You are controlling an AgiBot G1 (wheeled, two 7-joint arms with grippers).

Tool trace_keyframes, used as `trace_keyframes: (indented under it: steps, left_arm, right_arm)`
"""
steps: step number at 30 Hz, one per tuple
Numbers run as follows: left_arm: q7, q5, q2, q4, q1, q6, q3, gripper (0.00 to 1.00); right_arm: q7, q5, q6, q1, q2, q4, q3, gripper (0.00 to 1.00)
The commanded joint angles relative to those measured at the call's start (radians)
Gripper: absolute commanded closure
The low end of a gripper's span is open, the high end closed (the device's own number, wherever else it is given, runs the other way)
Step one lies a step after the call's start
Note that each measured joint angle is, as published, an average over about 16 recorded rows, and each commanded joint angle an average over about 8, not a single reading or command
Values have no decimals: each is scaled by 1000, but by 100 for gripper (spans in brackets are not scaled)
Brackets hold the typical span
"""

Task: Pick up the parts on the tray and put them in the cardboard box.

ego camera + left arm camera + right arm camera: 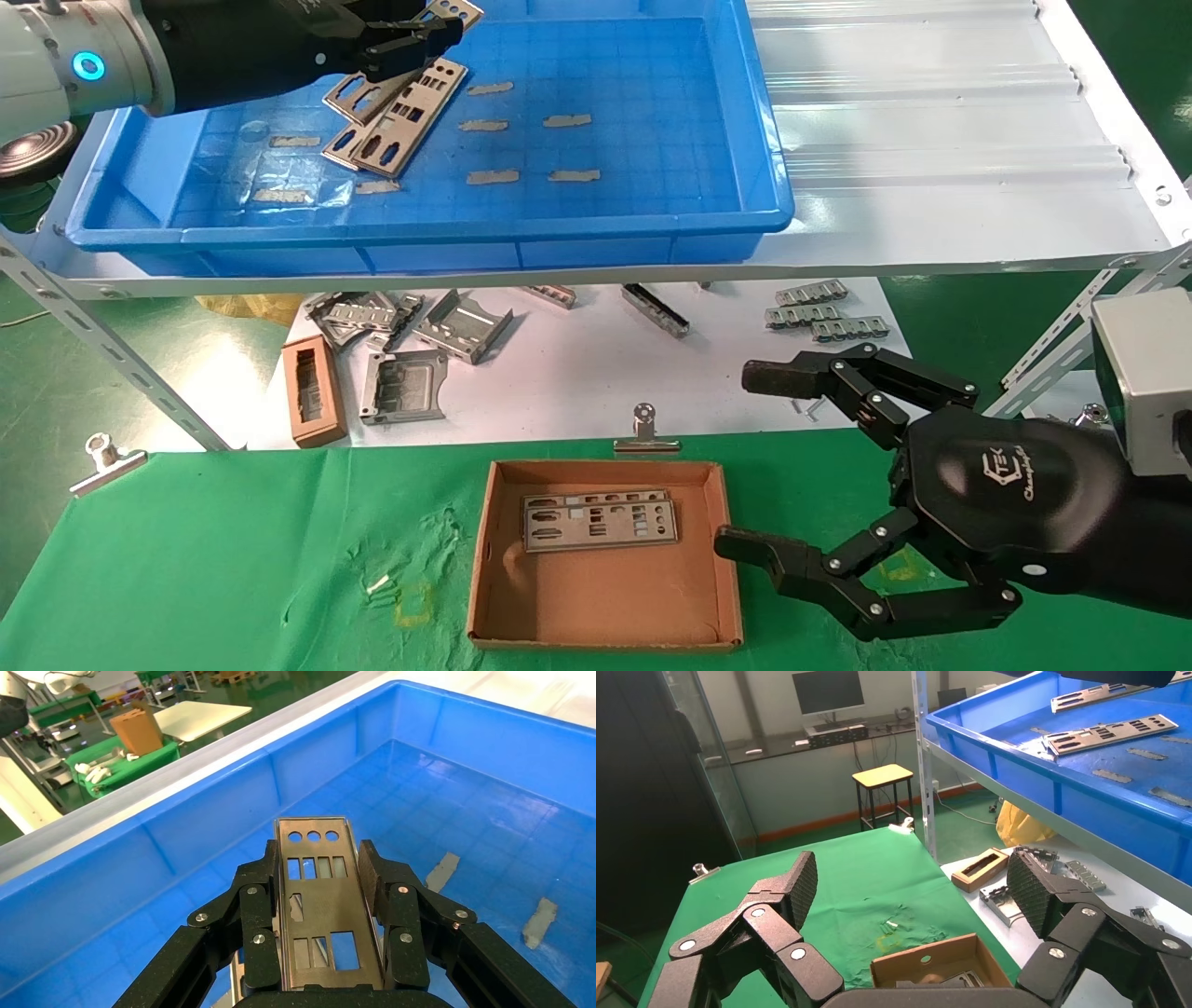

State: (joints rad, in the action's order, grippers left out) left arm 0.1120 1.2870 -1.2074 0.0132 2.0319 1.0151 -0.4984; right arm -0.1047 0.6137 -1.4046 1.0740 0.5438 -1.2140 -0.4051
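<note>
My left gripper (430, 35) is over the far left of the blue tray (596, 224) and is shut on a silvery punched plate (320, 903), gripping its long edges and holding it above the tray floor. Two more plates (391, 116) lie overlapped in the tray beneath it; they also show in the right wrist view (1112, 731). The cardboard box (605, 596) sits on the green cloth and holds plates (596, 522) stacked at its far side. My right gripper (745, 466) is open and empty just right of the box (933, 962).
Grey tape strips (568, 121) dot the tray floor. Under the shelf lie bent metal brackets (405, 384), a small brown frame (312, 391) and clip strips (819, 312). Binder clips (643, 429) pin the green cloth. A shelf leg (112, 363) slants at left.
</note>
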Motion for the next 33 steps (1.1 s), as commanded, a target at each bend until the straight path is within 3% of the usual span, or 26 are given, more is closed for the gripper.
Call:
trace_keyframes:
  steps: [1,21,33]
  left_arm:
    - [0,0,3,-2,3,9,0,100]
    - [-143,-30,8,-50,9,9,20,100]
    - [-129,7,49,8,27,269,-5,100]
  right_arm:
    - [0,0,0,0,0,0,0,0]
    - [0,0,0,0,0,0,0,0]
    - [0,0,0,0,0,0,0,0]
